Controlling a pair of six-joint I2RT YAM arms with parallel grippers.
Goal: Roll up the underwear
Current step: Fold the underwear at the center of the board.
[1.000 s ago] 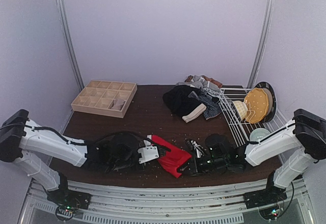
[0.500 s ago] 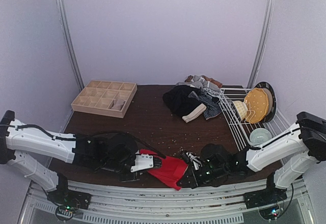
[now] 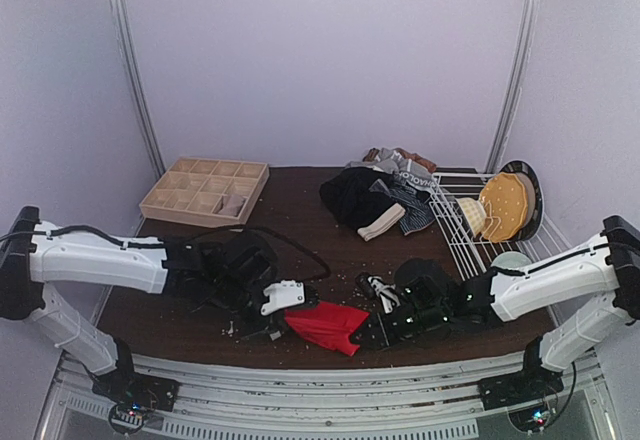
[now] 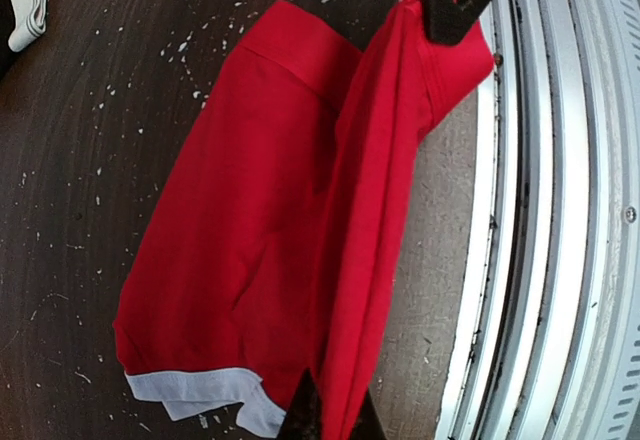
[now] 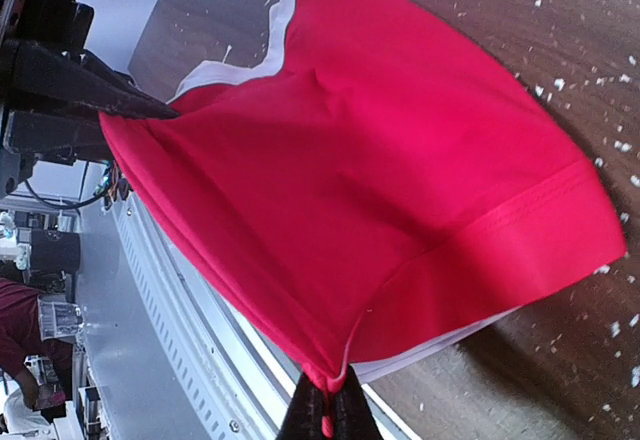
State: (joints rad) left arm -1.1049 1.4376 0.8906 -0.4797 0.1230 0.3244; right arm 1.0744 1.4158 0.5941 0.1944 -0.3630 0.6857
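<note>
- Left gripper (image 3: 284,314) and right gripper (image 3: 361,333) are each clamped tight on opposite ends of the red underwear (image 3: 325,325)
- Garment sits at the near edge of the table (image 3: 300,235); bare surface lies behind
- Versus one second ago: garment is folded narrower

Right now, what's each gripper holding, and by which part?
Both hold the red underwear: left gripper pinches its folded edge at the waistband end, right gripper the same edge at the opposite, hemmed end.
</note>
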